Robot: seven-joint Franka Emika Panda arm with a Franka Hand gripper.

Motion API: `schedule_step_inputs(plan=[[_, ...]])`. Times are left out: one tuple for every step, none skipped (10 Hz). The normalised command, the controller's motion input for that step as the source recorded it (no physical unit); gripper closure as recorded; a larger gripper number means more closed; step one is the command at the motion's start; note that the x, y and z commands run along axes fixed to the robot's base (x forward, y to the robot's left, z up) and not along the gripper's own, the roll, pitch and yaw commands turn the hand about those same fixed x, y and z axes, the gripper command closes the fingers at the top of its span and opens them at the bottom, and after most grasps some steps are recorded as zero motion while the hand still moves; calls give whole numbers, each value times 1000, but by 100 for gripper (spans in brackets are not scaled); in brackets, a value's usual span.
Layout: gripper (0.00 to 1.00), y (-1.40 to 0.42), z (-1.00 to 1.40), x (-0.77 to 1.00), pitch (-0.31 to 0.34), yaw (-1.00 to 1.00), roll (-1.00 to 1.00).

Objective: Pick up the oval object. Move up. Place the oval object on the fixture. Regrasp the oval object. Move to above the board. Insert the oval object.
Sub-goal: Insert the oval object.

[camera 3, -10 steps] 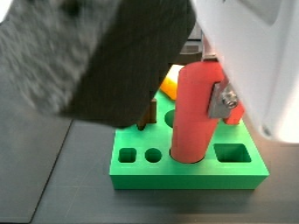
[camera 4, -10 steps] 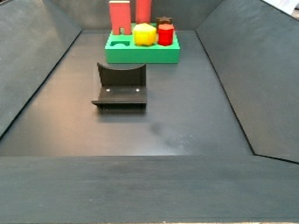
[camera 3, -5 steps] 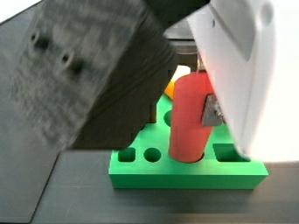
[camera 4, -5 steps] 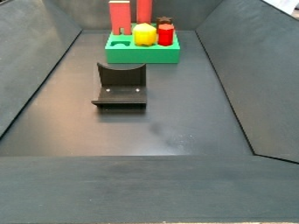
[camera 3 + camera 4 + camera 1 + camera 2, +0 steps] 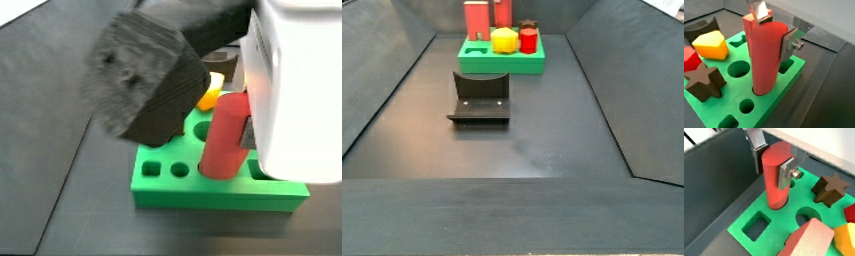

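The oval object (image 5: 765, 55) is a long red rod standing upright with its lower end in a hole of the green board (image 5: 784, 95). It also shows in a wrist view (image 5: 775, 178) and in a side view (image 5: 225, 140). My gripper (image 5: 774, 36) is shut on the rod's upper part, with a silver finger plate on each side, as a wrist view (image 5: 771, 174) also shows. The board (image 5: 502, 62) stands at the far end of the bin. The dark fixture (image 5: 480, 97) stands empty in front of it.
In the board stand a yellow piece (image 5: 711, 44), a short red peg (image 5: 689, 60), a dark star peg (image 5: 703, 82) and the salmon-pink block (image 5: 811, 240). Several holes are open (image 5: 756, 225). Dark bin walls (image 5: 717, 178) rise close beside the board. The arm's bulk (image 5: 147, 85) fills a side view.
The rod stands lower in the board's hole than one second ago. The arm's bulk has shifted across the side view. The fixture has not moved.
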Motion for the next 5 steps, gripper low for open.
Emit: schedule_step_inputs(plan=[[100, 177, -717, 551, 177, -211, 97], [100, 117, -711, 511, 59, -86, 29], [100, 0, 54, 163, 70, 0, 0], [100, 0, 0, 0, -16, 0, 0], [100, 0, 0, 0, 0, 0, 0]])
